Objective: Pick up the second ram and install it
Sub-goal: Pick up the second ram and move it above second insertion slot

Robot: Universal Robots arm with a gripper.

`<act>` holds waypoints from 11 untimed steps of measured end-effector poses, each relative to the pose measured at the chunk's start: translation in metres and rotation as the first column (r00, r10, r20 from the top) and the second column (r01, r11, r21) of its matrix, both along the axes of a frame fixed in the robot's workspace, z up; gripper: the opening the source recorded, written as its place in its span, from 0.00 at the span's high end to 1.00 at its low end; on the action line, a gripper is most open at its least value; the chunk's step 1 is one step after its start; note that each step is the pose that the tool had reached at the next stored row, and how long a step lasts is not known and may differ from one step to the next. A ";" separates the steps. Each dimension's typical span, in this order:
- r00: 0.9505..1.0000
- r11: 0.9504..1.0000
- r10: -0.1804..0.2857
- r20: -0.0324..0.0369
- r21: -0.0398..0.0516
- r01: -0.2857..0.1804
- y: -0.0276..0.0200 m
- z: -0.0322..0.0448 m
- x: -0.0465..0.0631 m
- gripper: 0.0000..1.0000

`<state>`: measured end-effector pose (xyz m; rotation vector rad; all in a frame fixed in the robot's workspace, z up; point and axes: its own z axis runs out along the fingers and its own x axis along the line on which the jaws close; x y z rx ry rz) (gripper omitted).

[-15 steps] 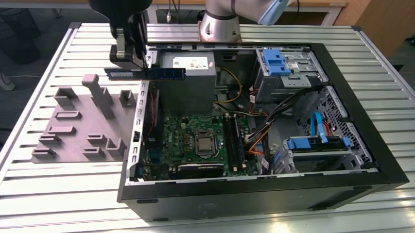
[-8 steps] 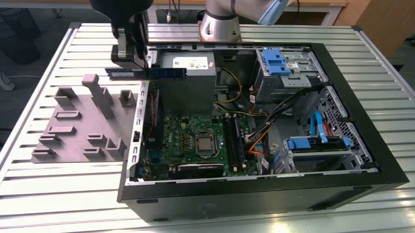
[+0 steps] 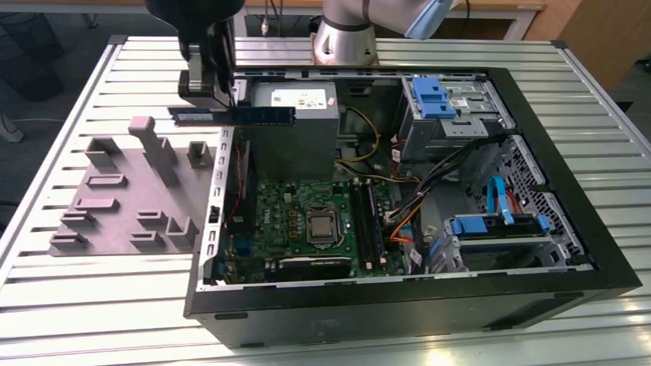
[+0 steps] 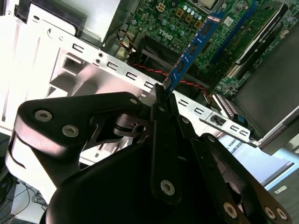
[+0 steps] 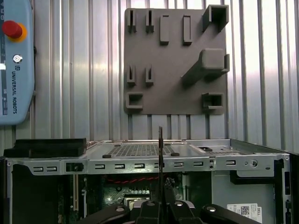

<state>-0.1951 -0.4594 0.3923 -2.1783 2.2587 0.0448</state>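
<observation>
While the claw (image 3: pixel 213 104) clamps the second ram (image 3: pixel 256 114), it hangs clear above the case rim (image 3: pixel 219 177).

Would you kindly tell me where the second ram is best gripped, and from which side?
Grip the second ram across its two flat faces, along its upper long edge near mid-length, coming from above. It is thin and flat, so only the faces give the jaws purchase, and the lower edge is left free. The gripper holds it that way, level above the computer case.
</observation>
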 end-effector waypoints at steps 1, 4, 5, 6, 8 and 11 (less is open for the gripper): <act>1.000 1.000 0.000 0.000 0.000 0.000 0.0000 0.0000 0.000 0.86; 1.000 1.000 0.000 0.000 0.000 0.000 0.0000 0.0000 0.002 0.86; 1.000 1.000 0.000 0.000 0.000 0.000 0.0000 0.0000 0.002 0.86; 1.000 1.000 0.000 0.000 0.000 0.000 0.0000 0.0000 0.003 0.86; 1.000 1.000 0.000 0.000 0.000 0.000 0.0000 0.0000 0.004 0.86; 1.000 1.000 0.000 0.000 0.000 0.000 0.0000 0.0000 0.005 0.86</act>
